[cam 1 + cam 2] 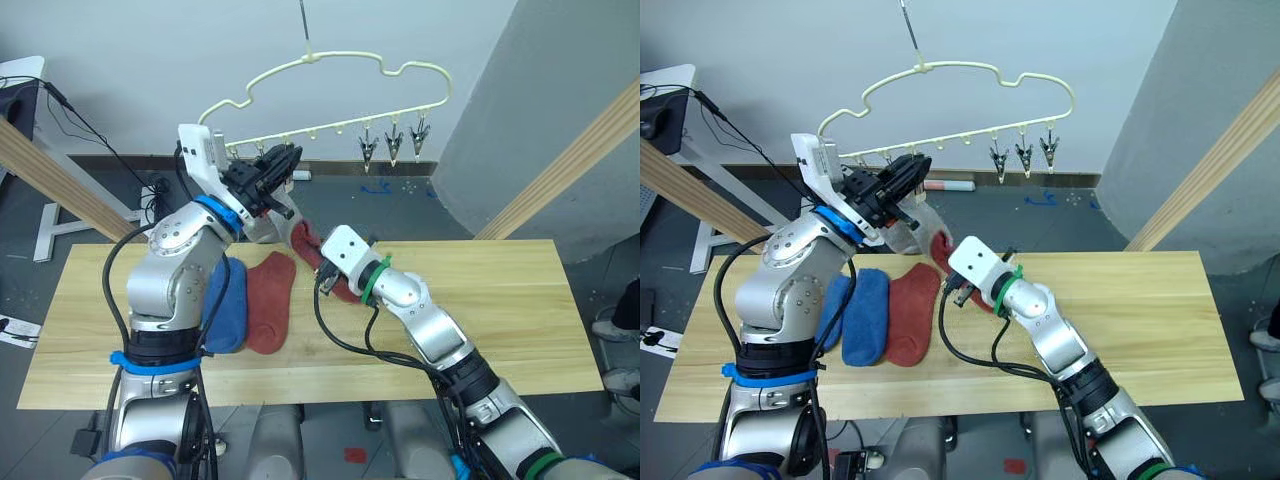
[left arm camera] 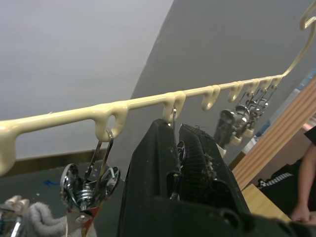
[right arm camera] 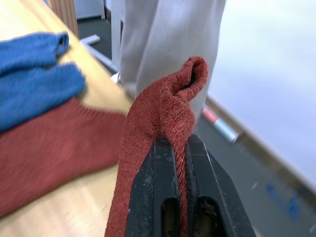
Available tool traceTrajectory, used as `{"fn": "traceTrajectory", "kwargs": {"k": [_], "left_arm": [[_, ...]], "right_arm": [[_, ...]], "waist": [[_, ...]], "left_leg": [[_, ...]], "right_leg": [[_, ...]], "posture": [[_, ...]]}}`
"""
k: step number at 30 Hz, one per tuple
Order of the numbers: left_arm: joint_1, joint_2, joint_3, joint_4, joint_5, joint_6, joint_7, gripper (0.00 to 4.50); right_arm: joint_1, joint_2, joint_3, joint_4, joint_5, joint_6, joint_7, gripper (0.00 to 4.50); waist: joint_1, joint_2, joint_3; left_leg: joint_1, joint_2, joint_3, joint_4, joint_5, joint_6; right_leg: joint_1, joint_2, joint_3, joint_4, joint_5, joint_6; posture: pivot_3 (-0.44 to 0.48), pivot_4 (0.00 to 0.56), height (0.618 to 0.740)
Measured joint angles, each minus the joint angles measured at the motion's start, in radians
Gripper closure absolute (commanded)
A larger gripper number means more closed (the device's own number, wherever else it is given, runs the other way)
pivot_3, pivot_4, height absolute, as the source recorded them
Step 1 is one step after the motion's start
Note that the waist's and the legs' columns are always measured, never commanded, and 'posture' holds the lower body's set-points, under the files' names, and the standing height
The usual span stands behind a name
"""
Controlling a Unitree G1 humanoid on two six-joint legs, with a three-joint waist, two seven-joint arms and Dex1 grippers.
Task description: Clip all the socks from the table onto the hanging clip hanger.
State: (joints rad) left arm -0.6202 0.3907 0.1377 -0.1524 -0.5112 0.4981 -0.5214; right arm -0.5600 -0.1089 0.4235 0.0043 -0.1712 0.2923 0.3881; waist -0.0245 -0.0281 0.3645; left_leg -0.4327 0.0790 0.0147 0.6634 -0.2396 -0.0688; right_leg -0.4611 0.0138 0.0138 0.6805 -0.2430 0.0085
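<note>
The cream clip hanger [image 1: 345, 60] hangs above the table's [image 1: 490, 300] far edge. My left gripper [image 1: 283, 160] is raised to its bar and shut on a metal clip [image 2: 179, 148]. A neighbouring clip [image 2: 89, 185] beside it holds a light grey sock. Light grey socks [image 1: 905, 232] dangle from the hanger's left clips, behind my left arm. My right gripper [image 3: 174, 145] is shut on a rust-red sock [image 3: 165, 108], held up off the table just below the left gripper. Another rust-red sock [image 1: 272, 300] and two blue socks [image 1: 865, 315] lie flat on the wood.
Three empty clips [image 1: 393, 145] hang at the hanger's right end. Thick wooden poles slant at the left [image 1: 60, 180] and right [image 1: 570, 165]. A person's leg and shoes [image 1: 622, 320] stand past the table's right end. A white marker [image 1: 950, 185] lies on the floor.
</note>
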Motion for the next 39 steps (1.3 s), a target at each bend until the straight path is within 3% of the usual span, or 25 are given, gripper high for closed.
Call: {"fn": "traceTrajectory", "kwargs": {"k": [15,39], "left_arm": [[-0.018,0.019,0.006,-0.009,-0.062,0.084,-0.008,4.36],[-0.018,0.033,0.005,-0.007,-0.057,0.079,-0.023,4.36]], "right_arm": [[-0.088,0.009,-0.009,-0.005,-0.005,-0.006,0.024,4.50],[-0.083,-0.010,-0.013,-0.059,-0.012,0.001,0.024,4.50]], "waist": [[0.000,0.000,0.000],[-0.001,0.000,0.000]], "left_leg": [[0.000,0.000,0.000,0.000,0.001,-0.001],[0.000,0.000,0.000,0.000,0.001,-0.001]], "right_leg": [[0.000,0.000,0.000,0.000,0.000,0.000],[0.000,0.000,0.000,0.000,0.001,-0.001]], "posture": [[-0.015,0.373,0.703],[-0.026,0.375,0.703]]}}
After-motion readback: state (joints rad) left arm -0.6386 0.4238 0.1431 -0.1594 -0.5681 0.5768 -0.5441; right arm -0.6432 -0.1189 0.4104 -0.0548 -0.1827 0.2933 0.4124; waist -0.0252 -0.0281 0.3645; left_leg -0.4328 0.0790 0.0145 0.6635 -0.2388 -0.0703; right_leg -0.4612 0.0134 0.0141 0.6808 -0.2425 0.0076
